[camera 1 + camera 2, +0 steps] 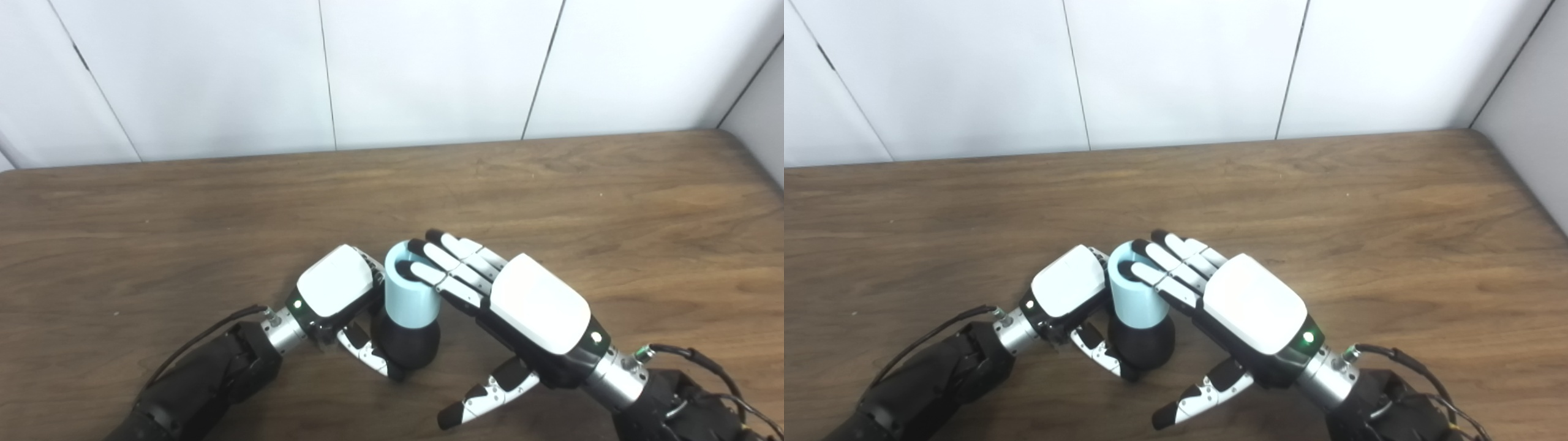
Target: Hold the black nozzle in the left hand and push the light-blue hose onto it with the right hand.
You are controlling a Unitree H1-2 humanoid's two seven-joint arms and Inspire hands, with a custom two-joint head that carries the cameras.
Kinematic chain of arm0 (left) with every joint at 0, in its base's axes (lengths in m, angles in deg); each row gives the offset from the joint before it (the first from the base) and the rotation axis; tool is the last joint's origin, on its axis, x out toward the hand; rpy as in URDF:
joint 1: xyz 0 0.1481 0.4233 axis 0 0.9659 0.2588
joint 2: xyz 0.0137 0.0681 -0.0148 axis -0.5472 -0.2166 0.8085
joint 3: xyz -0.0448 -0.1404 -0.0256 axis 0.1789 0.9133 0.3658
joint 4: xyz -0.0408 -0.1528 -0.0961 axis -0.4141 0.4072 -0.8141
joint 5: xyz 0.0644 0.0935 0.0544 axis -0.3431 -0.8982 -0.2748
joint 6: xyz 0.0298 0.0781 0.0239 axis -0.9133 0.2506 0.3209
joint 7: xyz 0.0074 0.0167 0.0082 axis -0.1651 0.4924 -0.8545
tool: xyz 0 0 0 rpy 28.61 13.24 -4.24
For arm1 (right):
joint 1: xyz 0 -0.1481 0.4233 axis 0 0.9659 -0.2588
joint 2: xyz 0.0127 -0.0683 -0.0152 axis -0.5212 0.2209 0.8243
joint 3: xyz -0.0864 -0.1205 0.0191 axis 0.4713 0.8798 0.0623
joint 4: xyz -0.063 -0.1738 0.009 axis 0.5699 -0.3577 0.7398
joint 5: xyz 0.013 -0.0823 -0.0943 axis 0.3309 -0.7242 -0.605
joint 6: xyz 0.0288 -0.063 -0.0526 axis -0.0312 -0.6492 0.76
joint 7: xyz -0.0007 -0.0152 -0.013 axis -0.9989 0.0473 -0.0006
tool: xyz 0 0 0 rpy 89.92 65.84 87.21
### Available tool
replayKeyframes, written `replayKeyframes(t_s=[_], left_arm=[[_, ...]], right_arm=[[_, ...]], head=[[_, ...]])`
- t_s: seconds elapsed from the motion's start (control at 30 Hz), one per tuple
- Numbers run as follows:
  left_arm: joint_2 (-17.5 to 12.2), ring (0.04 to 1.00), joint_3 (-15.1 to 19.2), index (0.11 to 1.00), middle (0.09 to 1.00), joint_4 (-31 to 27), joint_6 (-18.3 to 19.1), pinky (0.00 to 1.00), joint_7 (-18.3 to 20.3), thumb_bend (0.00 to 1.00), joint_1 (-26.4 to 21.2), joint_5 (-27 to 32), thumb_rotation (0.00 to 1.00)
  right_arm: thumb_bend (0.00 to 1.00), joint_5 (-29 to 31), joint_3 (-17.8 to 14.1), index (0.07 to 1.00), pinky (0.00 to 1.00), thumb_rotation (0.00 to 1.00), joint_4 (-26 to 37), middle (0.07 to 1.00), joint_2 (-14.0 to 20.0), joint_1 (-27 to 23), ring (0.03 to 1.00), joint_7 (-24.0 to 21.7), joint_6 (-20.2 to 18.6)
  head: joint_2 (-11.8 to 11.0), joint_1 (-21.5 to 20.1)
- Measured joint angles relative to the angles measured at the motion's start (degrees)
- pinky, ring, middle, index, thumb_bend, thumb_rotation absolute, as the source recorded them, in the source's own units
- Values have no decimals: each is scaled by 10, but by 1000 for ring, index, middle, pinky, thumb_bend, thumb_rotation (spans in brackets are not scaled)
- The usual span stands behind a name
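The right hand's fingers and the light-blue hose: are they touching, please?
Touching. In the left eye view the right hand's fingertips lie flat over the top rim of the light-blue hose, no gap showing.

Both hands: glossy white back shells, black frames, white finger segments with black tips. Left hand (335, 288), right hand (539, 303). Green light by each silver wrist collar. Black forearms; black cables loop at 7 and 5 o'clock.

Left hand (1067, 293) grips nozzle (1142, 344); hose (1134, 294) seated.
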Motion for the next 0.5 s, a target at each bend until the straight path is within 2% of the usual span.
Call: replayKeyframes(t_s=[0.23, 0.33, 0.37, 0.5], left_arm=[[1, 333, 0, 406, 376, 1, 0, 279, -1, 994, 0, 0, 209], [1, 348, 0, 413, 394, 2, 0, 298, -1, 989, -1, -1, 213], [1, 347, -1, 411, 391, 2, 0, 296, -1, 987, -1, -1, 211], [1, 322, -2, 406, 364, 3, 0, 272, -3, 997, -1, -1, 200]], right_arm=[[919, -10, -4, 999, 994, 795, -9, 998, -5, 1, 1000, 14, 13], [903, -7, -8, 973, 940, 787, -13, 976, -5, 1, 992, 21, 18], [900, -7, -10, 957, 887, 789, -15, 962, -5, 1, 963, 27, 23], [897, -6, -15, 937, 815, 801, -22, 940, -5, -4, 917, 42, 36]], head=[[-2, -1], [-2, -1], [-2, -1], [-2, -1]])
